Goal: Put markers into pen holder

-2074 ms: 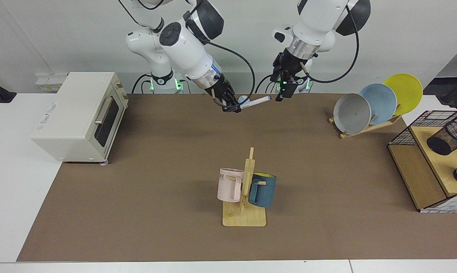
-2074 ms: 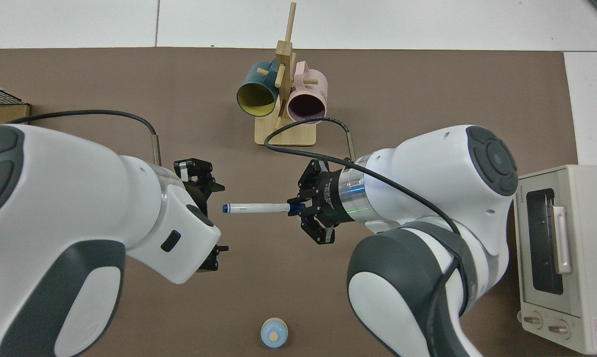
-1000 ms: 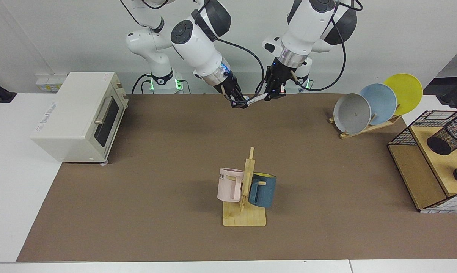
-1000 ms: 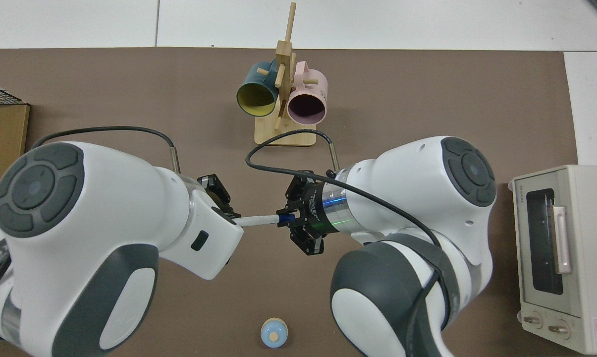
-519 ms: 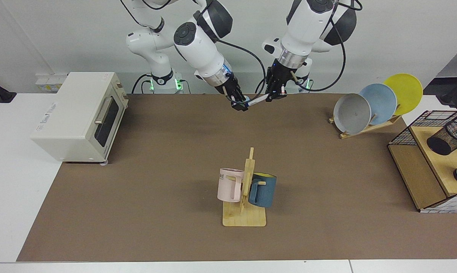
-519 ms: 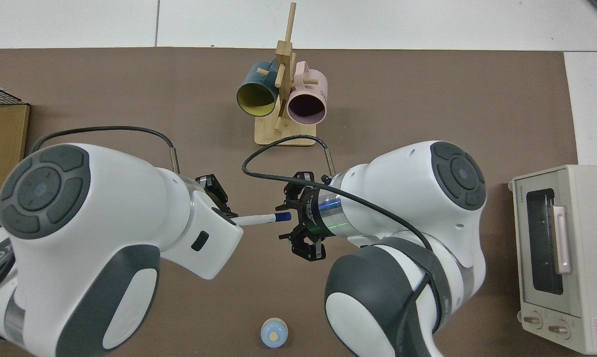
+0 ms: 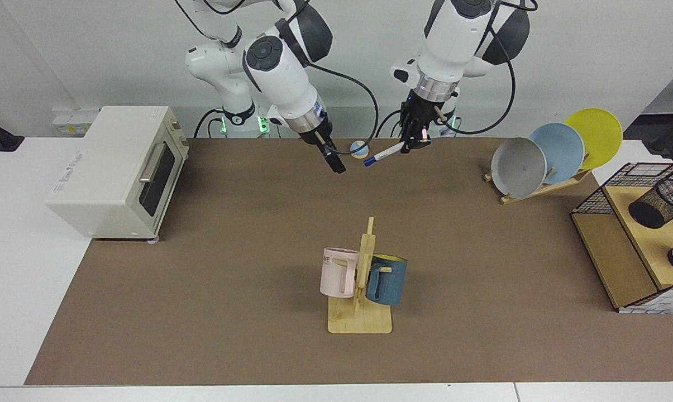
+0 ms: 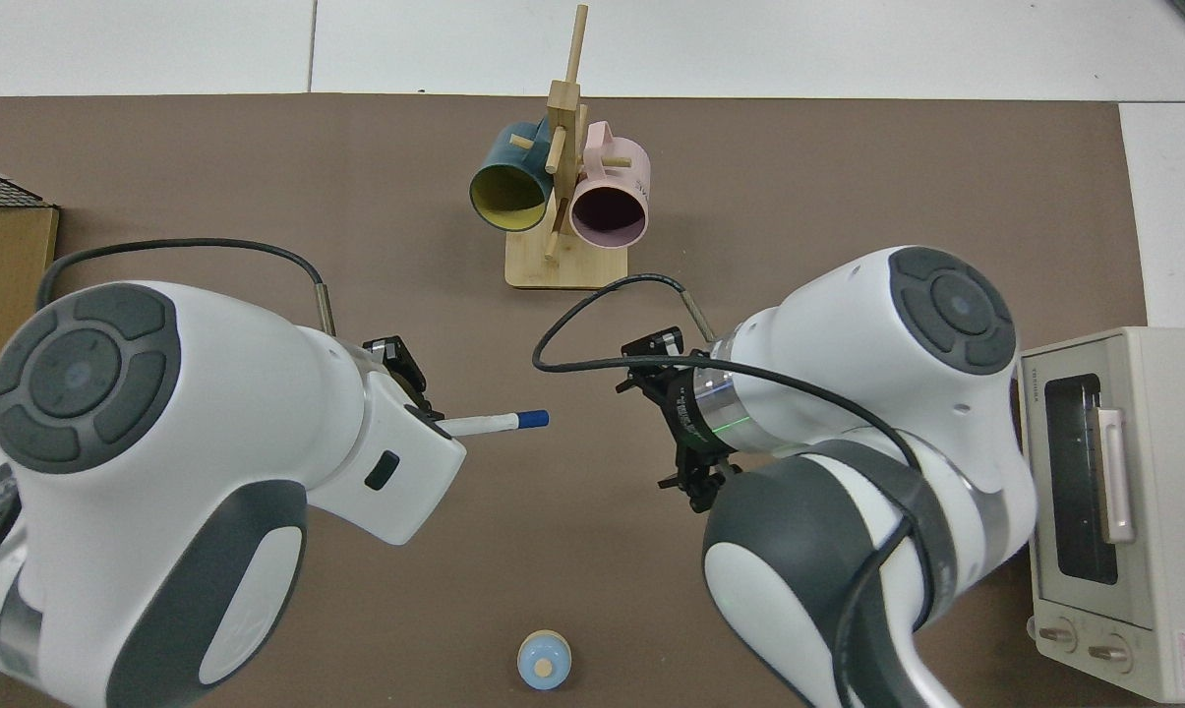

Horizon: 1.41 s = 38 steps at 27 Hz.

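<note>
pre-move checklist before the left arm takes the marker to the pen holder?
1. Marker held by left gripper: ok, gripped at its white end, capped end free.
2. Right gripper clear of the marker: ok, it is apart from it; open or shut cannot tell.
3. Pen holder ready to receive: ok, it stands upright on the wire shelf, mouth up.
4. Pen holder free of other items: cannot tell.
5. Path past the plate rack: cannot tell, the rack stands between marker and shelf.
6. Marker pointed for insertion: not ok, it lies slanted, not vertical.
</note>
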{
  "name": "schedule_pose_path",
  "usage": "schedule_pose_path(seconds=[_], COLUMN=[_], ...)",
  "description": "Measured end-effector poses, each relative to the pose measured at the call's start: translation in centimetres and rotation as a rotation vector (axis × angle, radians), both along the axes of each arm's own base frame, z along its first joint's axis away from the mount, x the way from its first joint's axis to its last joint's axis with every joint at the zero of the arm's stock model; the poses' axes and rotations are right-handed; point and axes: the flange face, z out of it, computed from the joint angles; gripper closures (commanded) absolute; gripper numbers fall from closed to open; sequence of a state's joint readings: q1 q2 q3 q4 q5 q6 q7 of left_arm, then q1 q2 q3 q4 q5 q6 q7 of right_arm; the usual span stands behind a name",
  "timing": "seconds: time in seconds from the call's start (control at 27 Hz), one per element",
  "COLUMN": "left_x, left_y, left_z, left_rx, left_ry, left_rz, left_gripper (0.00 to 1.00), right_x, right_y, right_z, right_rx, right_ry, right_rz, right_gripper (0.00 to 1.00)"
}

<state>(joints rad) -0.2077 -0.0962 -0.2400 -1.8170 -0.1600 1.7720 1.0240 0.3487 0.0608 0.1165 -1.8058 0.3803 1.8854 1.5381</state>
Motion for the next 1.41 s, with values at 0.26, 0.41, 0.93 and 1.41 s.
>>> schedule_pose_path(seconds=[0.26, 0.41, 0.93, 1.41], left_x=[0.4, 0.7, 2.4, 4.9], left_y=[0.8, 1.5, 7.5, 18.2], left_z=[-0.1, -0.1, -0.3, 0.1], left_rx=[0.037, 0.061, 0.228, 0.476], left_ry=[-0.014, -0.022, -0.031, -0.074], left_rz=[0.003, 0.009, 0.073, 0.154], left_gripper=[1.0, 1.0, 1.0, 1.0], right_x=[1.5, 2.3, 3.8, 4.2], right_y=[-8.4, -13.3, -26.5, -27.5], right_z=[-0.5, -0.8, 1.1, 9.8], right_rx=[-0.102, -0.147, -0.159, -0.223], right_ry=[-0.04, -0.057, -0.171, -0.28], right_rz=[0.365, 0.589, 1.093, 1.078], right_gripper=[0.0, 0.0, 0.0, 0.0])
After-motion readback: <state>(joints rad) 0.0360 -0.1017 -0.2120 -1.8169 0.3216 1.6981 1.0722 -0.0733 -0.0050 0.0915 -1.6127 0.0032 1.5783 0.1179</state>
